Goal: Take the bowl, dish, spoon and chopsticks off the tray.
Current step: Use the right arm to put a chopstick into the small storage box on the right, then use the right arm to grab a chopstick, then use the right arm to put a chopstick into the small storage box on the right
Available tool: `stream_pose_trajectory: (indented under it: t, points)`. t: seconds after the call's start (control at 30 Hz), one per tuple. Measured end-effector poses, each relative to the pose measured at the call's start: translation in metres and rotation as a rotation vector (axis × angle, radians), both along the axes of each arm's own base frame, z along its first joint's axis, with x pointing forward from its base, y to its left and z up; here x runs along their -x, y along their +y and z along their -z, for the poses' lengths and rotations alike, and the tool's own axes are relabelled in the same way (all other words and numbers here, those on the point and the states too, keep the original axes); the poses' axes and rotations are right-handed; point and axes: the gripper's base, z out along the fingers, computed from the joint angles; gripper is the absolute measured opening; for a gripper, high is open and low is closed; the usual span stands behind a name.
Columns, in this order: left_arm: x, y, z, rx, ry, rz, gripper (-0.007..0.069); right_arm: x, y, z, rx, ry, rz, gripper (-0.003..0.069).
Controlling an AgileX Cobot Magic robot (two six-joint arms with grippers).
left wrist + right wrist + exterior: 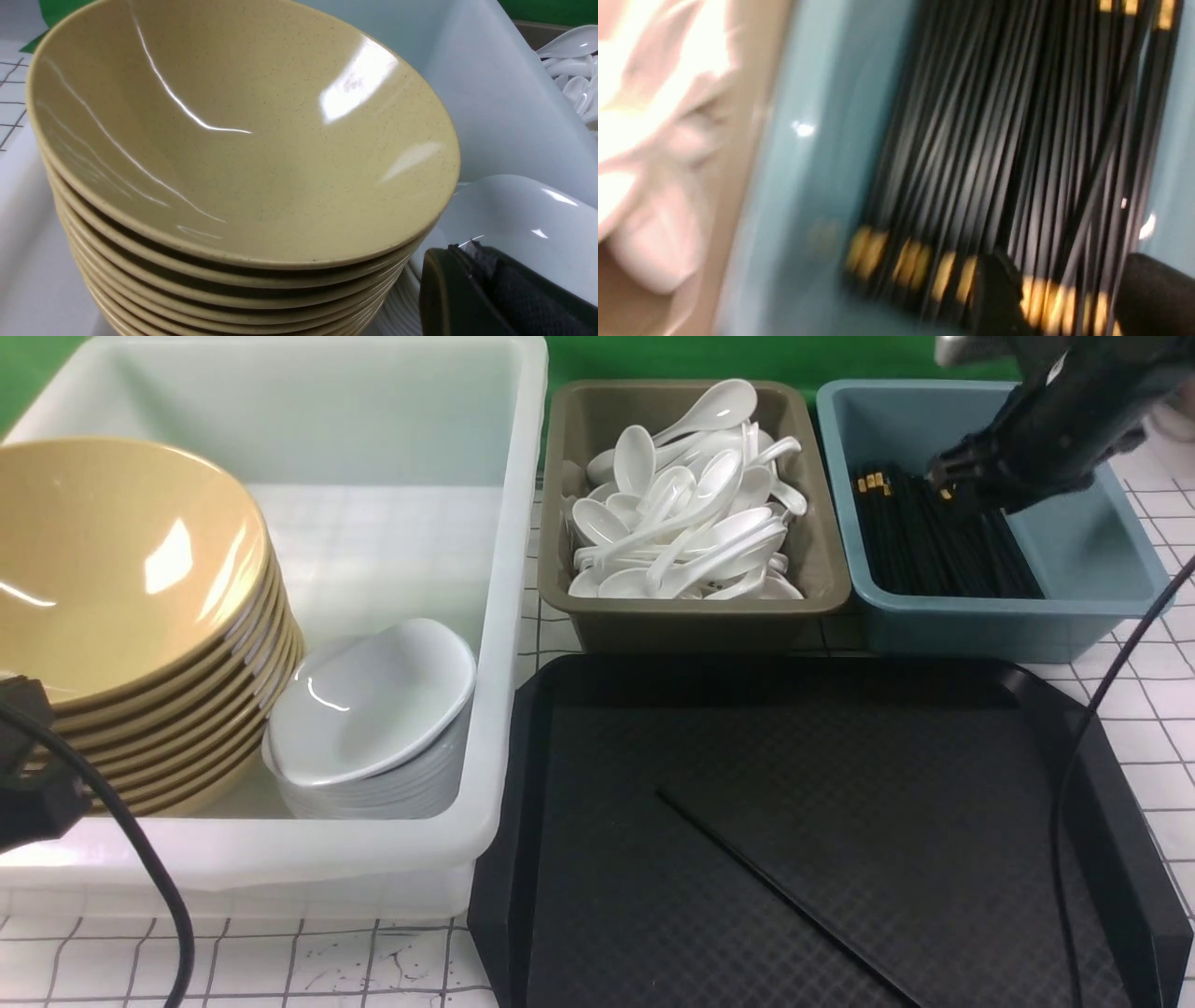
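Right gripper hangs over the blue tub far right, jaws apart, apparently empty (wrist view blurred). One black chopstick lies slantwise on the tray, centre to near edge: light, stiff, thin, probably slippery against the texture; pinch mid-length. Left gripper sits near-left by the bowls; grip unclear.

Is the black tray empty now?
No, one black chopstick lies diagonally across the tray.
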Motion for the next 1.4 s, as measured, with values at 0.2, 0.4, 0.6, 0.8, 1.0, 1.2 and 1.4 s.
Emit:
stream_pose_trajectory:
  t: [0.2, 0.4, 0.6, 0.8, 1.0, 1.2, 1.4]
  points:
    - [0.0, 0.0, 0.0, 0.009, 0.004, 0.0, -0.0012, 0.085, 0.075, -0.023, 0.006, 0.12, -0.219, 0.0398]
    - [0.001, 0.0, 0.002, 0.009, 0.024, -0.001, -0.0012, 0.181, 0.12, 0.04, 0.136, 0.356, -0.461, 0.0401]
    - [0.001, 0.0, 0.002, 0.013, 0.026, -0.001, -0.0012, 0.21, 0.128, 0.085, 0.179, 0.405, -0.525, 0.0399]
    - [0.001, 0.0, 0.002, 0.015, 0.028, -0.001, -0.0012, 0.21, 0.136, 0.116, 0.195, 0.436, -0.545, 0.0324]
    - [0.001, 0.0, 0.002, 0.014, 0.029, -0.001, -0.0012, 0.207, 0.138, 0.125, 0.202, 0.456, -0.526, 0.0211]
    - [0.001, 0.0, 0.003, 0.014, 0.031, -0.001, -0.0012, 0.208, 0.137, 0.119, 0.196, 0.437, -0.535, 0.0077]
    - [0.001, 0.0, 0.002, 0.009, 0.03, -0.001, -0.0012, 0.22, 0.125, 0.054, 0.154, 0.193, -0.57, 0.0077]
